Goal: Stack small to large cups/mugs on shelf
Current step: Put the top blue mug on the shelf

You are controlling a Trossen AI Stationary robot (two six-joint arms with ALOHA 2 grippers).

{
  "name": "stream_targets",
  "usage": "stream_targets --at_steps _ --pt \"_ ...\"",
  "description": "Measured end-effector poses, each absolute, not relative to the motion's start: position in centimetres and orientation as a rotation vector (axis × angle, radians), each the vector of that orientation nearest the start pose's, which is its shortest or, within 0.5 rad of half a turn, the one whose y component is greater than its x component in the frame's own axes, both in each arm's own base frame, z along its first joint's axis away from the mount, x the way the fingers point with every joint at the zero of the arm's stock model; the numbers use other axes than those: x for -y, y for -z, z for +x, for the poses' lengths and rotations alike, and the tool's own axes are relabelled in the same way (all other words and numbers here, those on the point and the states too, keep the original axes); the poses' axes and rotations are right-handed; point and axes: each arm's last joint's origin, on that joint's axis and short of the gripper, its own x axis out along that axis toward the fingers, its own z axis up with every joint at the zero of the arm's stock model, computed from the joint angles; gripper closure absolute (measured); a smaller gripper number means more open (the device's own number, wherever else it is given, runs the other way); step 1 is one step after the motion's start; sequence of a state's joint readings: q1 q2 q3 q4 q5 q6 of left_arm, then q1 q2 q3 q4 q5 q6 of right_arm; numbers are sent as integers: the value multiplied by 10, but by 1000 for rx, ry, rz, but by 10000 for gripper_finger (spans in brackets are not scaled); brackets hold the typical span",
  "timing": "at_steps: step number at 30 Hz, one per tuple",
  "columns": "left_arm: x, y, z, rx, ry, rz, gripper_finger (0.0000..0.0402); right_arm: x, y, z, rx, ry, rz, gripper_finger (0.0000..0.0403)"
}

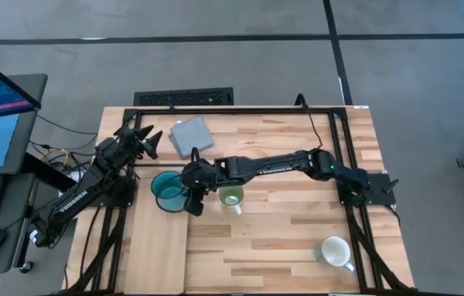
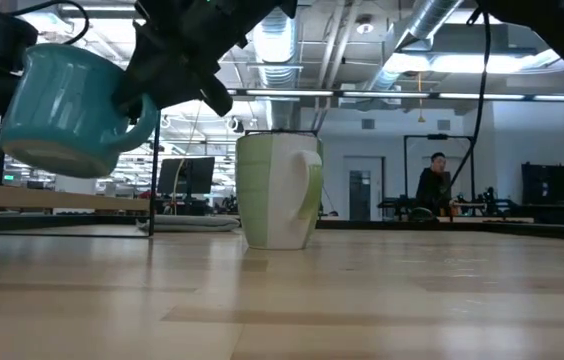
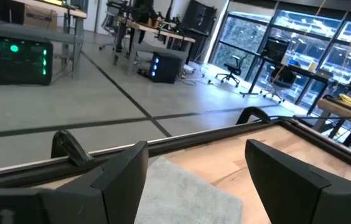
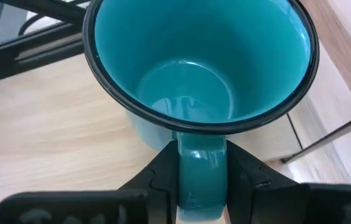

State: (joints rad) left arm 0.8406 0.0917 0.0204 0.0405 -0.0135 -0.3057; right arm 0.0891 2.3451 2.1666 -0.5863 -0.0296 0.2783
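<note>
My right gripper (image 1: pixel 189 195) is shut on the teal-blue mug (image 1: pixel 167 191), held above the boundary between the pale shelf panel (image 1: pixel 156 247) and the striped tabletop; the low view shows the mug (image 2: pixel 67 108) in the air, tilted. The light green mug (image 1: pixel 231 197) stands upright on its base on the tabletop just right of that gripper. The white mug (image 1: pixel 336 252) stands at the near right. My left gripper (image 1: pixel 146 140) is open and empty, raised at the far left beside the grey pad (image 1: pixel 191 136). My right gripper pinches the teal mug's handle (image 4: pixel 200 163) between its two fingers (image 4: pixel 157 180), one on each flat side of the loop. The fingers come from the table's right side, slanting down. The mug is lifted clear of the table, tilted, its mouth up.
The grey-blue square pad lies at the far middle of the table, also seen under my left fingers (image 3: pixel 182 193). A black frame rail (image 1: pixel 240 109) runs along the table's far edge. A person (image 2: pixel 432 185) sits far off in the room behind.
</note>
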Motion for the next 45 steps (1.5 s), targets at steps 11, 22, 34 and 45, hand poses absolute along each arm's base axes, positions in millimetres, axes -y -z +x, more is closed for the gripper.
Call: stream_targets --at_steps 11,22,34,45 --pt "-76 -164 68 66 -858 -315 140 -48 -245 528 -710 -36 167 301" --pt "-76 -164 68 63 -858 -316 140 -49 -231 536 -693 -54 136 301" --pt "-76 -164 68 65 -860 -316 140 -50 -215 540 -711 -60 111 301" --pt "-77 -164 67 57 -876 -293 140 -42 -216 542 -699 -53 96 300"
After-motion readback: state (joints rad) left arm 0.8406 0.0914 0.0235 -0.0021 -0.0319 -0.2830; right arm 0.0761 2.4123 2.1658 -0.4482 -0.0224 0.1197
